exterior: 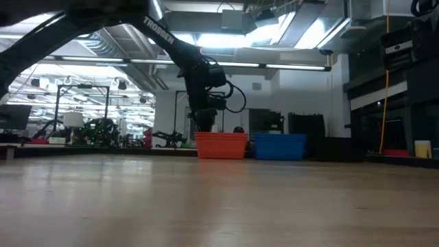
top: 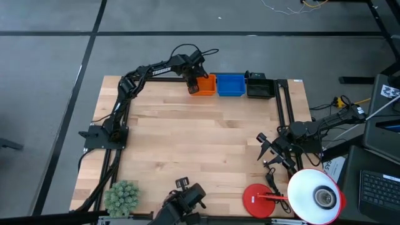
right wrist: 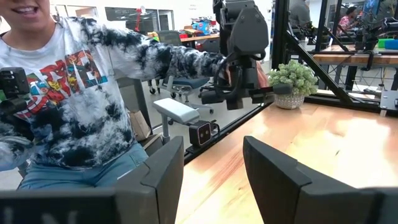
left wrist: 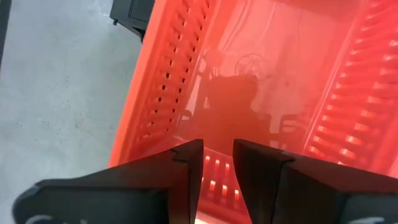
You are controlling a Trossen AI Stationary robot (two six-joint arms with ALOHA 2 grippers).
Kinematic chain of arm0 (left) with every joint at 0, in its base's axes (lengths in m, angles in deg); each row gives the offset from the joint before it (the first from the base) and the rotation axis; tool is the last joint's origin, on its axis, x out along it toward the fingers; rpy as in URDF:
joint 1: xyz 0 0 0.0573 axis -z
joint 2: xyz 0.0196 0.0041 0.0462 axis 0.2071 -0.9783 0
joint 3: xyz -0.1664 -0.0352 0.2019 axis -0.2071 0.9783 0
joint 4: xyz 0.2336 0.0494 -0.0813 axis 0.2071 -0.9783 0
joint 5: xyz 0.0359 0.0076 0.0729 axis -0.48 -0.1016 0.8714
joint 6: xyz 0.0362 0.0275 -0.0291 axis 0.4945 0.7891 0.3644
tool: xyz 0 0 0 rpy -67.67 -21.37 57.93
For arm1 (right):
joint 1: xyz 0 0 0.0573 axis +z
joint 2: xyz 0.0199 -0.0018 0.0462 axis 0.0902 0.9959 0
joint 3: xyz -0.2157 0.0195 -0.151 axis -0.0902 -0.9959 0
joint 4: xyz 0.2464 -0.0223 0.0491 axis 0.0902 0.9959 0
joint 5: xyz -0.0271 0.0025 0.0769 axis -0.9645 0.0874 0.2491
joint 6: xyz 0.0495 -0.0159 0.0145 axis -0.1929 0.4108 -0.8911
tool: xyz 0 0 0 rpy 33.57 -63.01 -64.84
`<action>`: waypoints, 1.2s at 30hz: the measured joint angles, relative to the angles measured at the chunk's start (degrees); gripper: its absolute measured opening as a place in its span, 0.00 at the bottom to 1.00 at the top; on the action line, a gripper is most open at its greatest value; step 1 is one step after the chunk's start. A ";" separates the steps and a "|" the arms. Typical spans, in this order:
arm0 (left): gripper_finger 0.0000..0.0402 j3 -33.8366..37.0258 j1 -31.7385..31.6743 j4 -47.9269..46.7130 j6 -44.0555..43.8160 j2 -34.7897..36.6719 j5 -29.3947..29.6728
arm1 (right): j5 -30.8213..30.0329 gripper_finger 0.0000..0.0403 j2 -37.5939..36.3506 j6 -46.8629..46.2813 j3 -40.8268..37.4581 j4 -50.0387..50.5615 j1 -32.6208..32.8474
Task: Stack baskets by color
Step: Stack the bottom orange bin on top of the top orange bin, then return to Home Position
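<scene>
Three baskets stand in a row at the table's far edge: orange [top: 205, 85], blue [top: 230, 85] and black [top: 260, 87]. All three rest on the table by their bottoms, as the low view shows for the orange one [exterior: 221, 145] and the blue one [exterior: 280, 146]. My left gripper [top: 192, 86] is at the orange basket's left end, tipped steeply down, with only a narrow gap between its fingers [left wrist: 217, 168]. Whether the orange basket is one basket or a nested stack I cannot tell. My right gripper [top: 267, 152] waits level near the table's right edge, open and holding nothing [right wrist: 213, 180]. My left gripper has the orange basket's left end wall [left wrist: 216, 177] behind the narrow gap between its two fingers [left wrist: 186, 171]. The fingers slant down from the table's left. The basket sits level, bottom on the table.
A red round lamp base [top: 259, 200] and its white shade [top: 315, 195] stand at the near right. A green fuzzy plant [top: 122, 197] sits at the near left corner. A person [right wrist: 68, 93] sits beyond the table's edge. Bare wood fills the table's middle.
</scene>
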 joint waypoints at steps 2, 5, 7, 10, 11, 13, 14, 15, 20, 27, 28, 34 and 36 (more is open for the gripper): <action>0.20 -0.47 0.34 0.00 0.02 0.02 0.00 | 0.00 0.42 0.00 0.04 0.00 -0.01 -0.01; 0.20 -1.99 0.83 0.02 0.10 0.06 0.12 | 0.00 0.42 0.00 0.08 0.00 0.01 -0.02; 0.20 -3.13 1.01 -0.19 0.07 0.09 0.59 | 0.00 0.42 0.00 0.06 -0.01 0.01 -0.01; 0.20 -4.71 1.52 -0.66 -0.92 0.11 1.27 | 0.00 0.42 0.02 0.10 0.00 0.01 -0.01; 0.20 -5.44 1.77 -1.11 -1.71 0.30 1.18 | 0.00 0.42 0.02 0.12 0.00 0.02 -0.02; 0.20 -7.19 3.03 -2.86 -2.79 1.20 -0.25 | 0.00 0.42 0.01 0.12 0.00 0.03 -0.02; 0.20 -8.51 4.07 -3.48 -3.33 1.84 -0.61 | 0.00 0.42 0.02 0.12 0.00 0.08 -0.02; 0.20 -9.76 5.23 -4.79 -4.03 2.62 -1.31 | 0.00 0.42 0.01 0.07 -0.01 0.29 -0.02; 0.20 -16.26 11.61 -17.54 -6.36 7.45 0.06 | 0.00 0.42 0.00 0.15 0.00 0.40 0.00; 0.20 -16.74 19.59 -34.33 -12.90 16.73 0.65 | -0.22 0.42 -0.07 -1.15 0.04 -2.83 0.00; 0.20 -16.17 20.63 -35.62 -13.16 18.05 0.85 | -0.90 0.42 -0.06 -0.57 0.04 -2.65 0.00; 0.20 -2.91 26.26 -32.95 -15.91 29.39 -1.28 | -7.39 0.42 -0.02 -1.39 0.03 -2.22 -0.02; 0.20 5.31 27.51 -27.73 -18.14 34.56 -1.59 | -7.11 0.42 -0.02 -1.43 0.04 -2.20 -0.01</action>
